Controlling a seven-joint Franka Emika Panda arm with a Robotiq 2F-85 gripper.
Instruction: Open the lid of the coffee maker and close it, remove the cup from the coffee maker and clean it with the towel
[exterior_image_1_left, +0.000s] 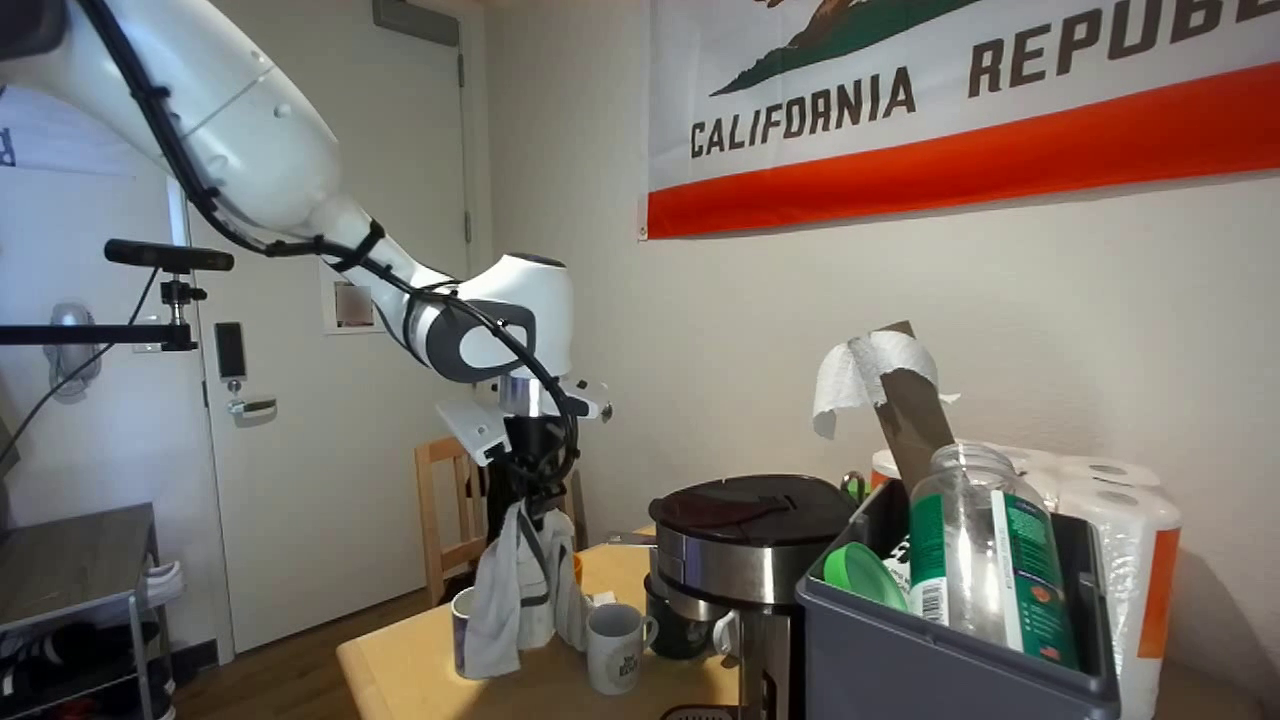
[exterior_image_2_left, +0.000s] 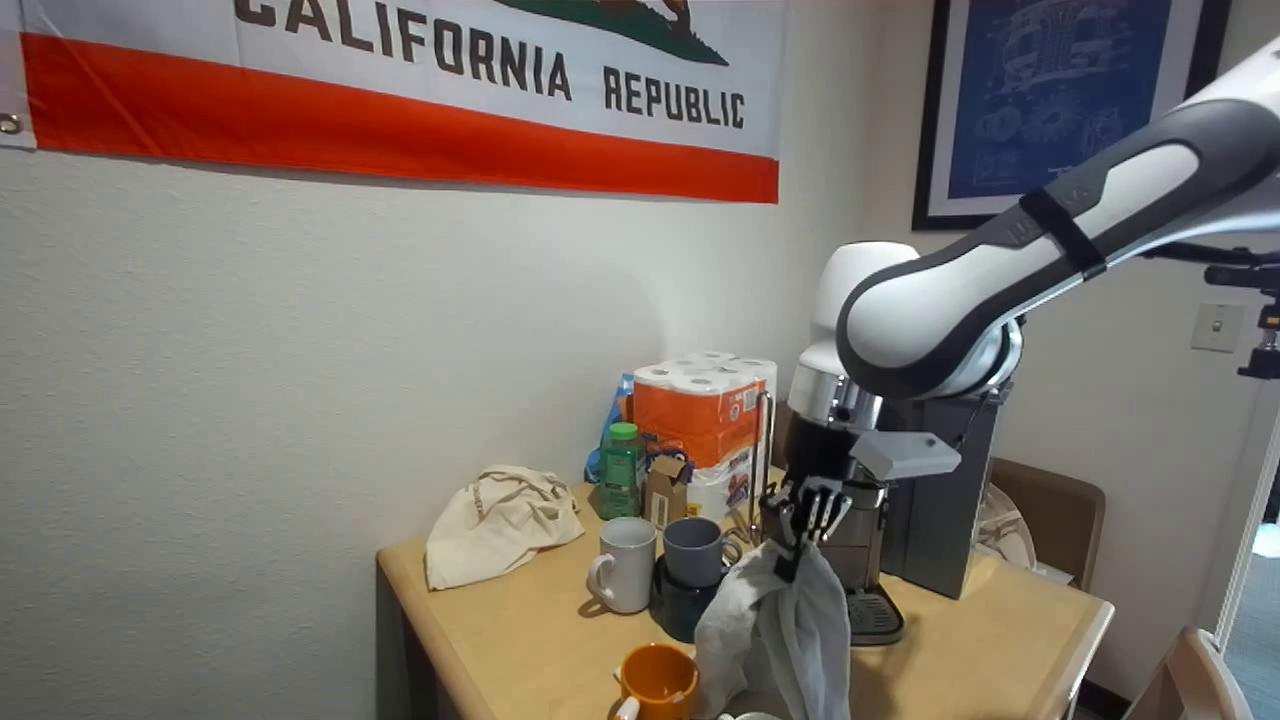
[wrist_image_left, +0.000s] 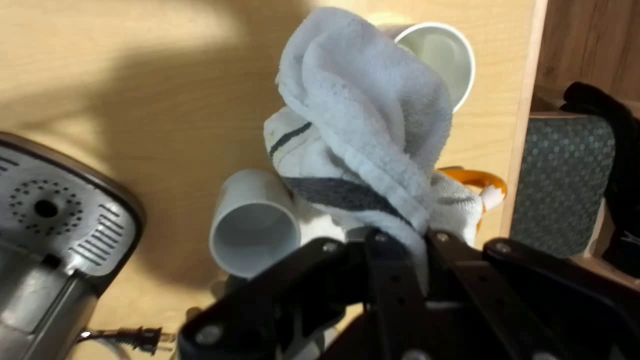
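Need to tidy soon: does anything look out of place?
Yes: in an exterior view, a nearly bare cardboard tube tilts behind the clear jar, ragged white paper dangling from its top like a spent roll.

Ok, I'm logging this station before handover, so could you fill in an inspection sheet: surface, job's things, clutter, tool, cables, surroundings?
Surface: pale wood table, partly shadowed.
Job's things: towel hanging in folds; coffee maker upright beside the grey bin; grey mug, possibly the cup.
Clutter: white mug, orange mug, cloth bag, green-capped bottle, wrapped paper rolls.
Tool: shut, gripping the towel.
Cables: black cable strapped along the arm; loose plug, prongs showing, near the coffee maker.
Surroundings: flag on the wall; door; framed print.
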